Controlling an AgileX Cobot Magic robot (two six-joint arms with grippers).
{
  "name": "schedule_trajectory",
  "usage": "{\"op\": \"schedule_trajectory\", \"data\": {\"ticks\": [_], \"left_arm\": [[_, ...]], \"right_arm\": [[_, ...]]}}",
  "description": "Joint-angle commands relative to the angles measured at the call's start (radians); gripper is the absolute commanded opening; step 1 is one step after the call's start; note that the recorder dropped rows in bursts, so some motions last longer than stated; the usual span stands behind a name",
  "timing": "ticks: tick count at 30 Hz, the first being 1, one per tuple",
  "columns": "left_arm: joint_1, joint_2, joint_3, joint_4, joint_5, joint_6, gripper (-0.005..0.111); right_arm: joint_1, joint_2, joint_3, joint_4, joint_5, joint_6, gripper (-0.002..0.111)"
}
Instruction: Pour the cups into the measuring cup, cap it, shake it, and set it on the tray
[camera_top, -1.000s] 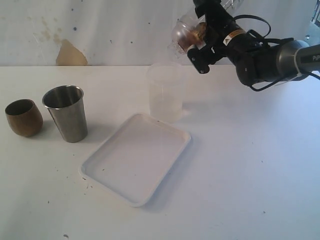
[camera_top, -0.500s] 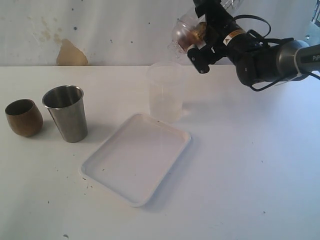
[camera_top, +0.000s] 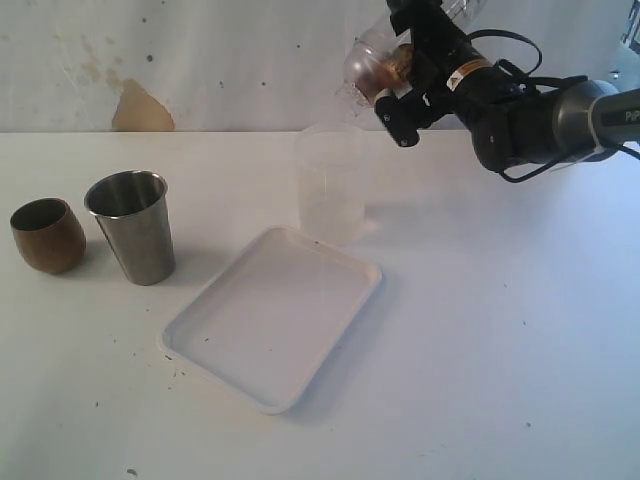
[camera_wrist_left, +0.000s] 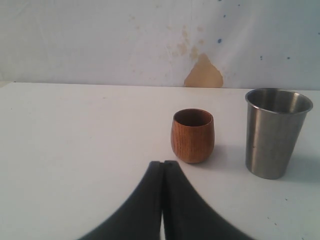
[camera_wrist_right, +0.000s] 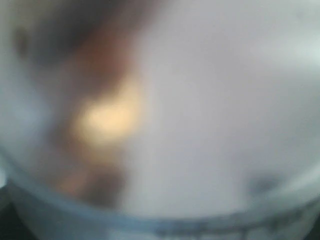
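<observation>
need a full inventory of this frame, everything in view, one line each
rounded brown wooden cup: 1, brown, far left of the table in the exterior view, upright.
tapered brushed-steel tumbler: 1, silver, just right of the wooden cup, upright.
shallow white rectangular tray: 1, white, table centre.
frosted translucent plastic container: 1, milky, by the tray's far corner, upright.
clear plastic measuring cup: 1, clear with brown contents, held tilted in the air above the container.
white table: 1, white, under everything.
right gripper: 1, black, gripping the measuring cup.
left gripper: 1, black, shut, empty, facing the wooden cup.
</observation>
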Motion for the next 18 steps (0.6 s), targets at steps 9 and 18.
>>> {"op": "schedule_trajectory", "data": {"ticks": [9, 18], "left_arm": [[-0.002, -0.003, 0.005, 0.005, 0.000, -0.002, 0.000], [-0.002, -0.003, 0.005, 0.005, 0.000, -0.002, 0.000]], "right_arm": [[0.003, -0.016, 0.000, 0.009, -0.036, 0.008, 0.000], [0.009, -0.031, 0.000, 0.439, -0.187, 1.405, 0.000]]}}
